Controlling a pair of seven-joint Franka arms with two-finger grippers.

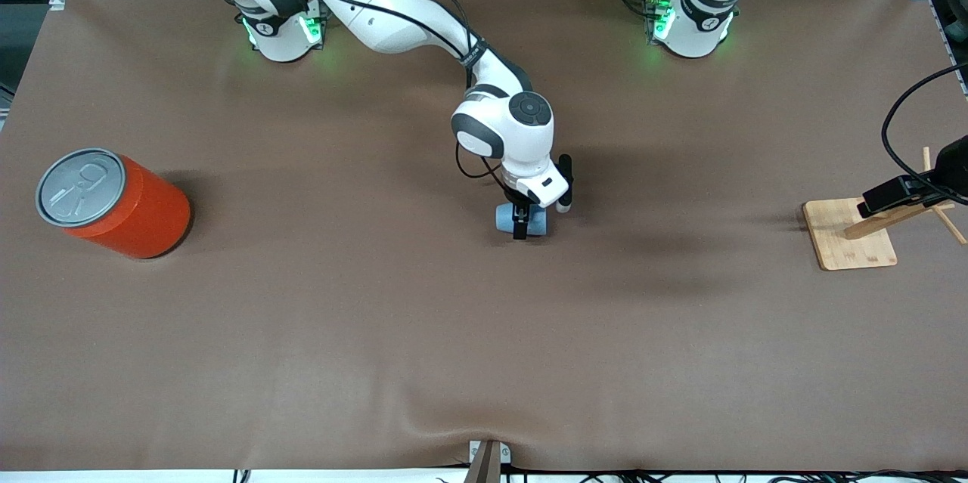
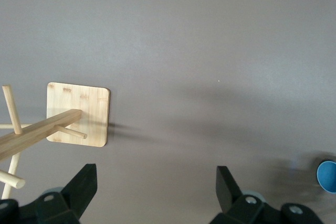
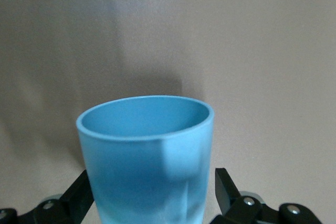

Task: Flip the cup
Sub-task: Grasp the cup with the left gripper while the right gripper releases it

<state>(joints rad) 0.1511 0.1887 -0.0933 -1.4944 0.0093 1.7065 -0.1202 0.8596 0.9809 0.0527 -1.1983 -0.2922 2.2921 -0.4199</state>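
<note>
Right arm reaches from its base out over mid-table, elbow bent, wrist pointing down. Right end effector (image 1: 520, 224) sits low at the cup (image 1: 522, 218), one finger on each side of the cup body (image 3: 149, 156), not grasping it. The light-blue cup lies on its side on the brown table (image 1: 378, 332), about mid-table, open mouth showing in the right wrist view.

Left arm waits, held high toward its own end of the table. Left end effector (image 2: 155, 190) is released, fingers spread wide over bare table beside the wooden peg stand (image 2: 77, 113).

Orange can (image 1: 113, 203) stands toward the right arm's end, well apart from the cup.
</note>
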